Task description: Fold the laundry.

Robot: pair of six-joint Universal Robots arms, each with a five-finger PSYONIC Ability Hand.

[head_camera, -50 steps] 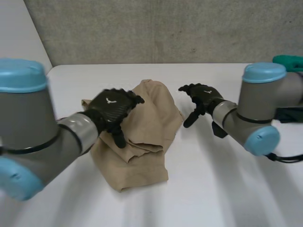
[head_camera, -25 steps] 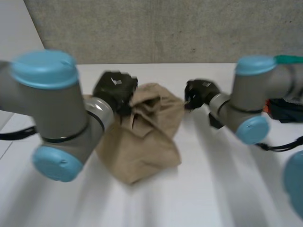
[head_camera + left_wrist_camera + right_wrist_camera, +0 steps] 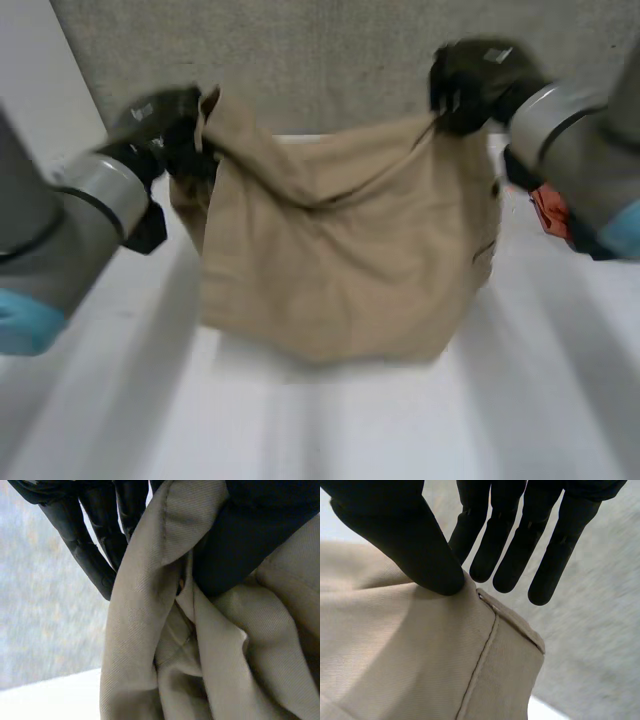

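White worktop (image 3: 350,430), plain matte surface. Directly behind its far edge is a grey speckled wall (image 3: 330,60) running across the whole width. At far left a paler plain panel (image 3: 35,80) meets that wall on a slanted line. Light is soft and even.

Hanging cloth (image 3: 340,250) over table (image 3: 300,430), wall (image 3: 330,60) behind it

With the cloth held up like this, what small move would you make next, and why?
I would probably ease the left robot hand and right robot hand slightly farther apart. Each pinches one upper end of the tan cloth, which hangs over the table, and its top edge sags between them.
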